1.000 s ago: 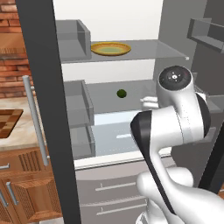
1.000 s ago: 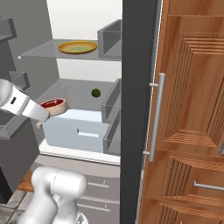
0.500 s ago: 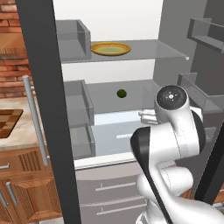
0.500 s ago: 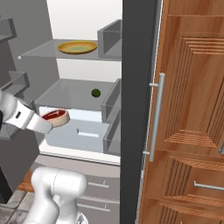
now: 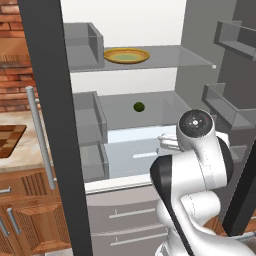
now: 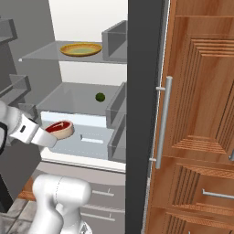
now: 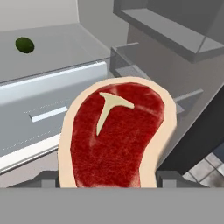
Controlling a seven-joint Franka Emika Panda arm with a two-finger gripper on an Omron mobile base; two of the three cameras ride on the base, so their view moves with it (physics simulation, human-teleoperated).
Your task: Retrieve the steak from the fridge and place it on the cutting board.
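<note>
The fridge point(image 5: 150, 75) stood open with grey shelves inside. A round yellow plate point(image 5: 126, 55) lay on the upper shelf point(image 5: 170, 60), and a small dark green fruit point(image 5: 139, 106) sat alone on the middle shelf point(image 6: 77, 93), above the white drawer point(image 6: 89, 137).

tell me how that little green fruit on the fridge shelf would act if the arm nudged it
The green fruit looks round and smooth, so it would probably roll rather than slide. It sits alone on a flat grey shelf with nothing beside it, so a nudge could send it wandering. It looks small, so likely light.
</note>
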